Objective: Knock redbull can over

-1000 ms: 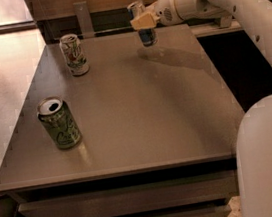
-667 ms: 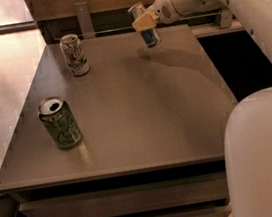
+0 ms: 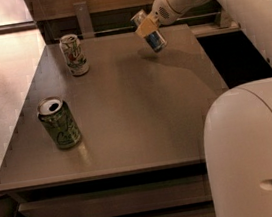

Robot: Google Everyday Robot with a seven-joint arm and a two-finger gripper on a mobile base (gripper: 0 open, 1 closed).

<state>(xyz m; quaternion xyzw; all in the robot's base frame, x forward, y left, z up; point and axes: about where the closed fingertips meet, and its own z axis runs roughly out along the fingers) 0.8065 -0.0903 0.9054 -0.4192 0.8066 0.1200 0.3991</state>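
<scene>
Gripper (image 3: 148, 29) at far right of table (image 3: 126, 112), fingers (image 3: 144, 27) clasped on tilted redbull can (image 3: 156, 40), green can (image 3: 60, 123) front left, white-and-green can (image 3: 74, 53) far left, both upright

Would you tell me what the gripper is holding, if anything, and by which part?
The gripper is clamping the upper half of the tilted redbull can near the table's far edge.

Single cam, high behind white robot body (image 3: 254, 159), looks down fwd across grey-brown rectangular table (image 3: 142, 114), mid-range; gripper (image 3: 147, 27) at far edge.
</scene>
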